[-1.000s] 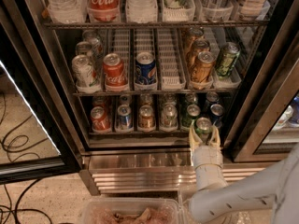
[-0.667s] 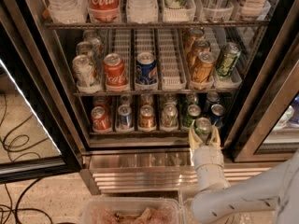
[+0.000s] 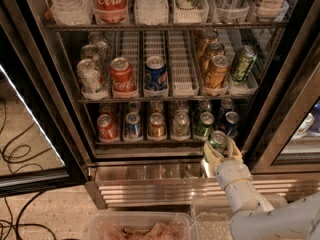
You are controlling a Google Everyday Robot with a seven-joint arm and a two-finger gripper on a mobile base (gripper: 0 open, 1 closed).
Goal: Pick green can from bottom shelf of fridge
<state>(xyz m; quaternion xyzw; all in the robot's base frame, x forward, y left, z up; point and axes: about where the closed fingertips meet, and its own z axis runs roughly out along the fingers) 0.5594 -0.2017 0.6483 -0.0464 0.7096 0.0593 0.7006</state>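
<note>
Lower right of frame, the end effector (image 3: pixel 219 146) is clamping the green can (image 3: pixel 218 138) just in front of the bottom shelf (image 3: pixel 150 143). Probably light, slick, dentable aluminium, so I'm thinking a mid-body grip.

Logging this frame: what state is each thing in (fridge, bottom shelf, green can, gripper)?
fridge: door open.
bottom shelf: upright cans in its lanes.
green can: upright, between the gripper's fingers, just in front of the shelf lip.
gripper: shut on the green can, at the shelf's right front.
</note>
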